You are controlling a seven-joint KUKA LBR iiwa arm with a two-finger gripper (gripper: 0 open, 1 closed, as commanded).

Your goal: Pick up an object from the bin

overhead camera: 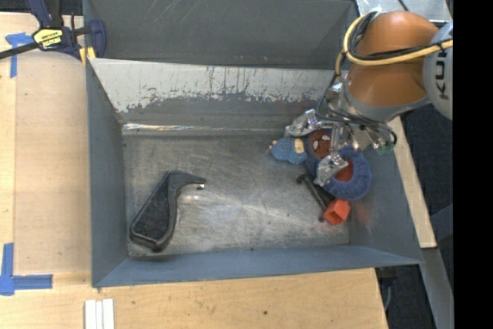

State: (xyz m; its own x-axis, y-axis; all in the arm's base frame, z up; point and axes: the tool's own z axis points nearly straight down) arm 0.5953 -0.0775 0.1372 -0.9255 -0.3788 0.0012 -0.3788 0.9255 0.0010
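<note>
Lying far to the right of the black brush (158, 213) and a little higher in the view: a dark blue round thing (357, 179), showing a reddish patch on its top. Sitting directly beneath the hand (330, 152), hovering low over its edge on the side facing the black brush. Not possible to tell whether spread, pressed together or pinching anything, with the metal parts crowding close against the heap.

Leaning against the dark blue round thing, on the side toward the black brush: a reddish-brown round thing (317, 141), partly hidden by the hand. Just beyond that, again toward the black brush: a light blue soft thing (286, 153) carrying a pale yellow bit on top, being the member of the heap nearest to the black brush, yet well apart from it.

Resting just below the heap, about level with the curved handle of the black brush: a black stick-like tool (313, 190), slanting downward and away from the black brush, ending in an orange-red tip (336, 212).

Reaching in from the side farthest from the black brush: the arm, wearing an orange cover (385, 62) with a yellow cable (356, 31) looping around it.

Holding all of this: the grey bin (231, 35), with the black brush lying alone near its lower left corner.
</note>
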